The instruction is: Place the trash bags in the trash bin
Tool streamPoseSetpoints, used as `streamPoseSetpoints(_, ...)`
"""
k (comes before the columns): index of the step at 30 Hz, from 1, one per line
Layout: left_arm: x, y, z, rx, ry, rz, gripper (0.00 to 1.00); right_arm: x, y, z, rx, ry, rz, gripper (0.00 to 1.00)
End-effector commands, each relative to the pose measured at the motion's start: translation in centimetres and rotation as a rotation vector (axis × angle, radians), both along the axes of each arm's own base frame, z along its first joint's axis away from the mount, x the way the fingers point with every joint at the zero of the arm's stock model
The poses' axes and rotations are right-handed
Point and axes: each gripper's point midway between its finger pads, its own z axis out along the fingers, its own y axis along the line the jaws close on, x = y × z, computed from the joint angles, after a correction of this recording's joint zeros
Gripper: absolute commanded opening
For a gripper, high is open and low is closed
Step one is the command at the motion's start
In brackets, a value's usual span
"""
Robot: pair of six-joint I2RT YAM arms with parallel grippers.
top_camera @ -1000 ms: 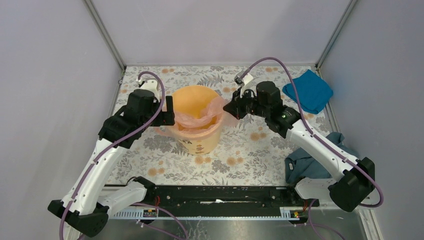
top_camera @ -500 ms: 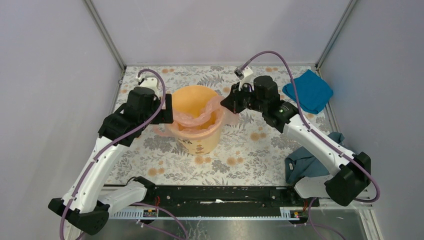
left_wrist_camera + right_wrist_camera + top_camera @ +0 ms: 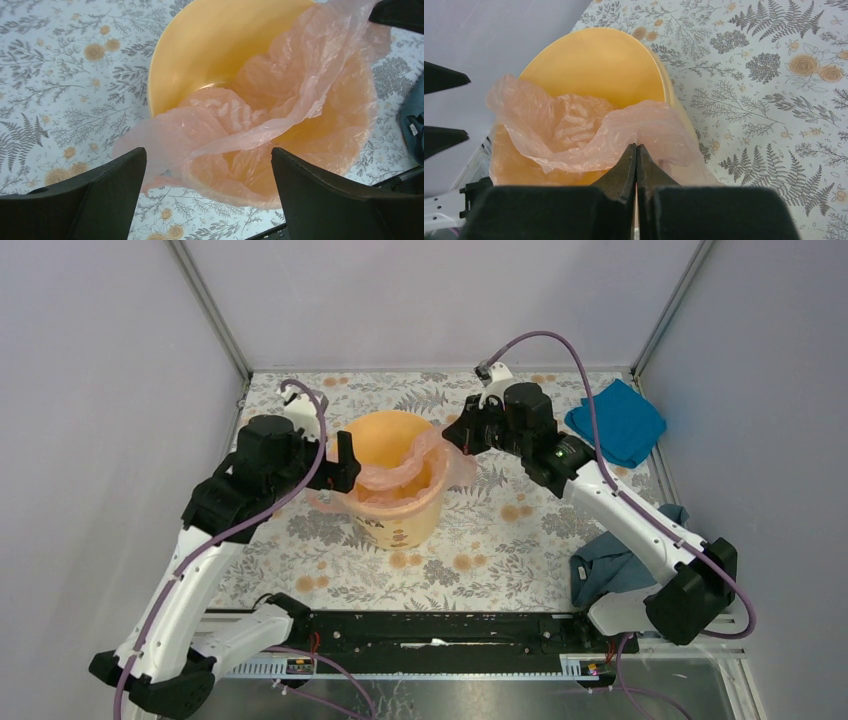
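Note:
The trash bin (image 3: 395, 520) is a round yellow-orange bucket at the table's middle. A thin pale pink trash bag (image 3: 390, 475) lies crumpled in its mouth and spills over the left and right rim. My left gripper (image 3: 345, 462) hovers at the bin's left side, open, with nothing between its fingers. In the left wrist view it (image 3: 208, 150) frames the bag (image 3: 280, 100) and the bin (image 3: 200, 45) below. My right gripper (image 3: 452, 435) is at the bin's right rim. In the right wrist view it (image 3: 635, 146) is shut on the bag's edge (image 3: 574, 130) over the bin (image 3: 599, 60).
A bright blue folded cloth (image 3: 617, 422) lies at the far right corner. A dark teal cloth (image 3: 620, 560) sits by the right arm's base. Grey walls close in the flowered table on three sides, and a black rail (image 3: 430, 630) runs along the near edge.
My right gripper has shifted a little toward the far side, drawing the bag's edge with it across the bin's mouth. The left arm has risen slightly.

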Motion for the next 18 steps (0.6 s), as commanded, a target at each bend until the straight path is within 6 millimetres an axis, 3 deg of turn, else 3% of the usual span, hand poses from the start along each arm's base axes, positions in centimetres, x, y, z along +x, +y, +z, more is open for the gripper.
streamPoseSetpoints(1, 1.5, -1.4, 0.2, -0.006, -0.016, -0.053, 0.99, 1.3, 0.3, 2.7, 0.061, -0.018, -0.060, 0.00)
streamPoseSetpoints(12, 2.5, 0.0, -1.2, 0.051, 0.000, 0.041, 0.93, 3.9, 0.6, 3.6, 0.093, -0.003, -0.157, 0.00)
streamPoseSetpoints(18, 1.1, -1.0, -1.0, 0.003, -0.002, -0.041, 0.98, 4.7, 1.1, 4.0, 0.111, 0.002, -0.168, 0.00)
